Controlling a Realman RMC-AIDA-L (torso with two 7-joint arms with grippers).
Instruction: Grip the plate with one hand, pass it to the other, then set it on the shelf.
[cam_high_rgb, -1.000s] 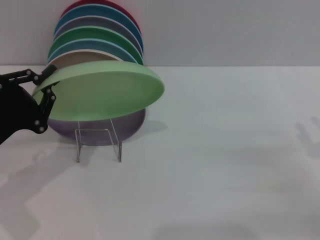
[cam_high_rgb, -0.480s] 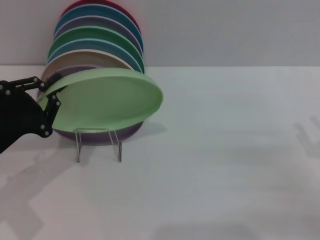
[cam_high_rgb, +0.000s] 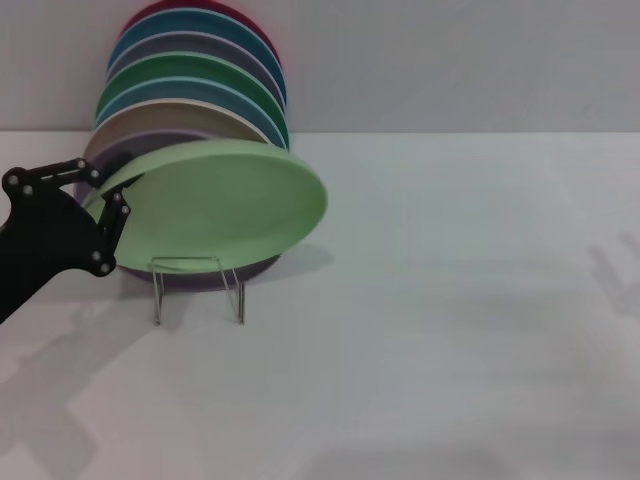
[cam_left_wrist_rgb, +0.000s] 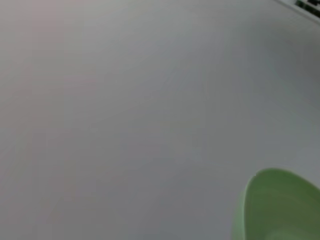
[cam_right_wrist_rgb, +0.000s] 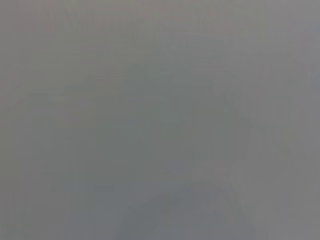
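Left hand (cam_high_rgb: 103, 205), black, at the left edge of the head view, fingers clamped on the rim of the pale mint-green plate (cam_high_rgb: 215, 205). Plate is tilted, held over the wire shelf (cam_high_rgb: 197, 287) on the white surface (cam_high_rgb: 450, 330), in front of a row of upright plates (cam_high_rgb: 195, 85) incl. a lilac plate (cam_high_rgb: 130, 150) just behind it. Left wrist view shows only a part of the plate's edge (cam_left_wrist_rgb: 280, 207). Right hand not seen in any view.

A row of upright coloured plates (cam_high_rgb: 195, 75) stands on the white table (cam_high_rgb: 450, 300).
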